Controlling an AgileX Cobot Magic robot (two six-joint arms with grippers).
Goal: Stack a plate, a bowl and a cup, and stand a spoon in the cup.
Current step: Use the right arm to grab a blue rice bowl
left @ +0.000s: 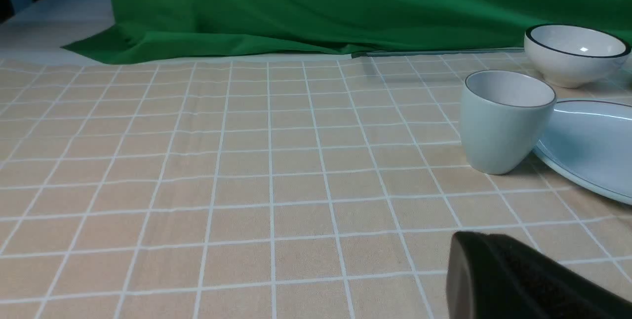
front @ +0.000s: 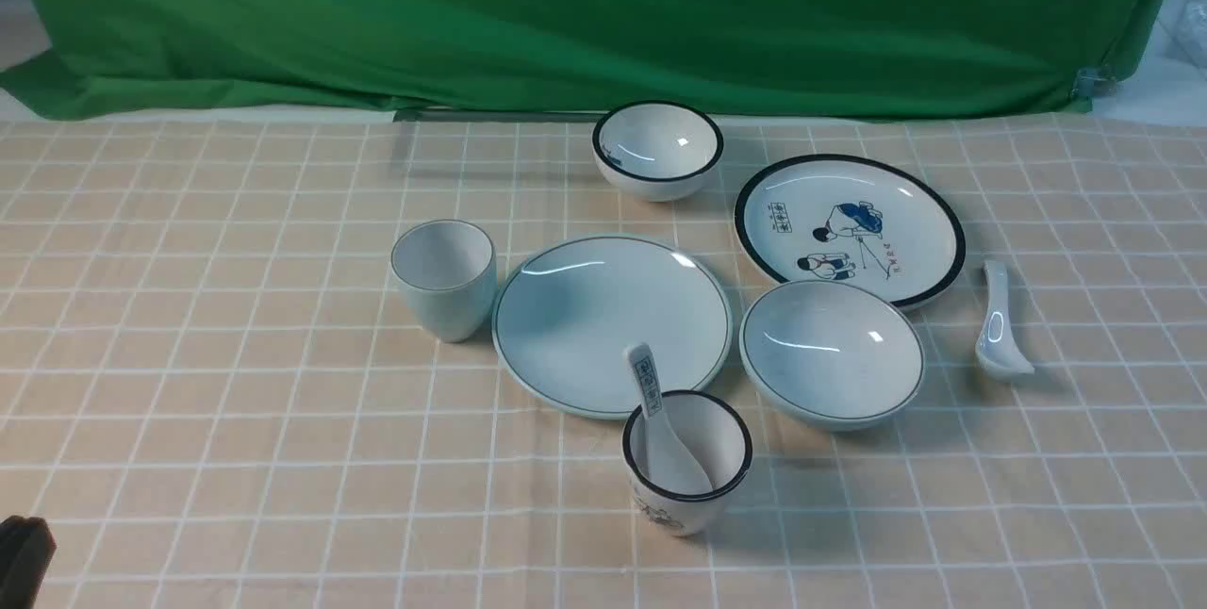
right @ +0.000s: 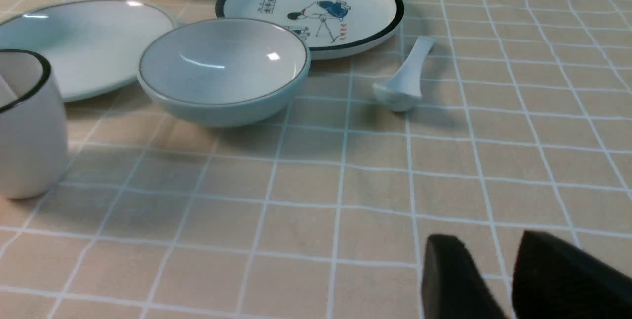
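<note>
The pale blue-green plate (front: 611, 321) lies flat at the table's middle. The matching cup (front: 443, 279) stands upright just left of it, and the shallow bowl (front: 832, 353) sits just right of it. The plain white spoon (front: 998, 321) lies on the cloth right of the bowl. My left gripper (left: 474, 247) is shut and empty, low over the cloth, well short of the cup (left: 503, 121). In the front view only its dark tip (front: 24, 557) shows at the bottom left. My right gripper (right: 489, 240) is open and empty, well short of the bowl (right: 222, 69) and spoon (right: 405, 82).
A black-rimmed white bowl (front: 657, 149) sits at the back. A cartoon-print plate (front: 849, 227) lies behind the pale bowl. A black-rimmed cup (front: 686, 463) holding a blue-printed spoon (front: 651, 402) stands in front of the plain plate. A green cloth (front: 566, 15) hangs behind.
</note>
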